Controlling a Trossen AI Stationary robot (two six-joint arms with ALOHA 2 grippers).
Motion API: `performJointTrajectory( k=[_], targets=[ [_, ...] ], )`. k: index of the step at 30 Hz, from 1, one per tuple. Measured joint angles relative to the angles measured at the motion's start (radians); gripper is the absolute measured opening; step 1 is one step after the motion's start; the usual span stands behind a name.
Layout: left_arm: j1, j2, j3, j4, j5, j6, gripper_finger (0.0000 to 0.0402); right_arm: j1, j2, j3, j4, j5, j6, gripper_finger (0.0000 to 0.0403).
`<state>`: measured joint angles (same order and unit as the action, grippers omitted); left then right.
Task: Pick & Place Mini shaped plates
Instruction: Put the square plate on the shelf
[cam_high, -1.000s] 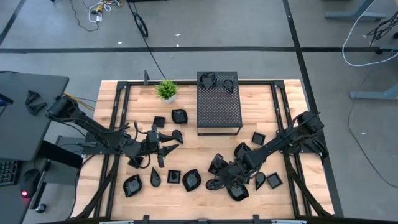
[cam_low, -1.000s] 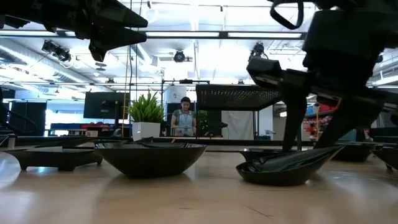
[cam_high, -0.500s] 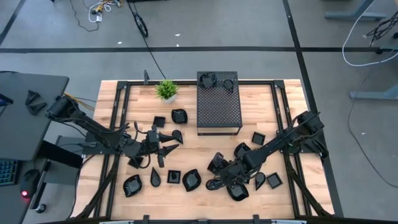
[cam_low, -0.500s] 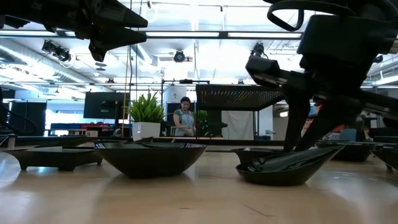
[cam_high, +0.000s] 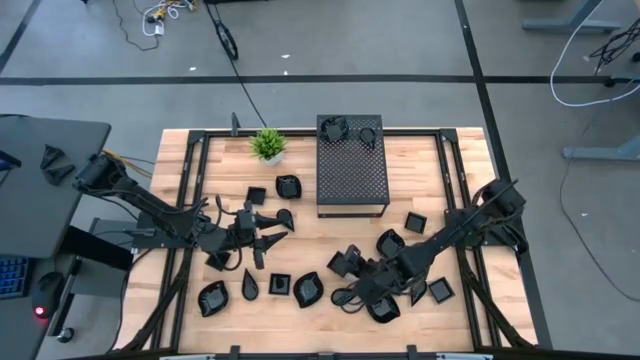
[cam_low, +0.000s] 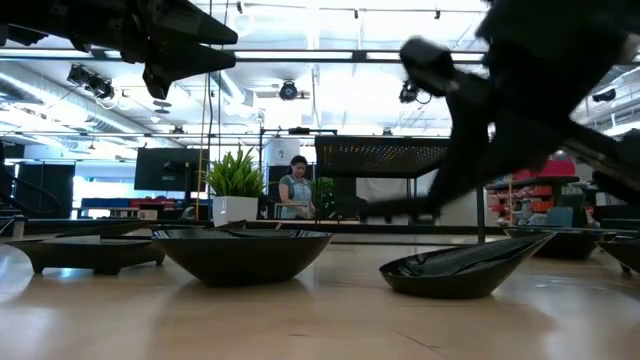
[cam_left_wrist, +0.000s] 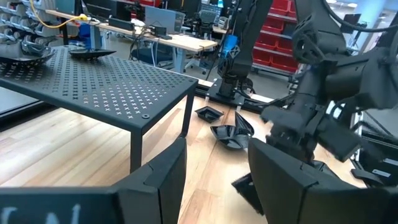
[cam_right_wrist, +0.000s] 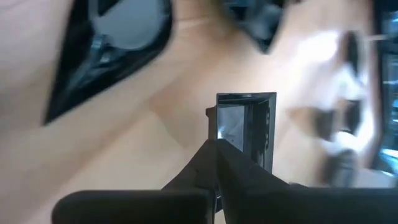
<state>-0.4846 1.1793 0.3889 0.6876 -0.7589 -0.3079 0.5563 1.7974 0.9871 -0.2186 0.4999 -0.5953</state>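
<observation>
Your small glossy black plates (cam_high: 307, 289) lie scattered across the wooden desk (cam_high: 300, 220), square, teardrop and leaf shaped. One square plate (cam_right_wrist: 245, 127) hangs tilted above the desk, pinched between the right gripper's (cam_right_wrist: 216, 144) fingers.

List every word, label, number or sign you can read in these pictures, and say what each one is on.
None can be read.
Pale marks on the left end effector body at the left wrist view's bottom edge: cut off, unreadable.
Monitors and red shelves in the room behind: too small or blurred.
Plates, box, plant: no markings visible.
</observation>
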Motion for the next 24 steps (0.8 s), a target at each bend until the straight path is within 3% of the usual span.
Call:
performJointTrajectory(
  k=[8, 14, 18, 24],
  targets=[
    [0.000, 0.000, 0.000, 0.001, 0.000, 0.000, 0.0177, 0.025, -0.131, 0.000, 0.117, 0.257, -0.042, 0.0012],
    [0.001, 0.000, 0.000, 0.002, -0.004, 0.000, 0.0177, -0.035, -0.226, 0.127, 0.086, 0.372, 0.070, 0.0010],
    [0.001, 0.000, 0.000, 0.003, -0.006, 0.000, 0.0177, -0.109, -0.229, 0.289, -0.073, 0.373, 0.155, 0.0009],
    [0.001, 0.000, 0.000, 0.003, -0.007, 0.000, 0.0177, -0.262, -0.214, 0.489, -0.387, 0.264, 0.337, 0.0009]
  ],
)
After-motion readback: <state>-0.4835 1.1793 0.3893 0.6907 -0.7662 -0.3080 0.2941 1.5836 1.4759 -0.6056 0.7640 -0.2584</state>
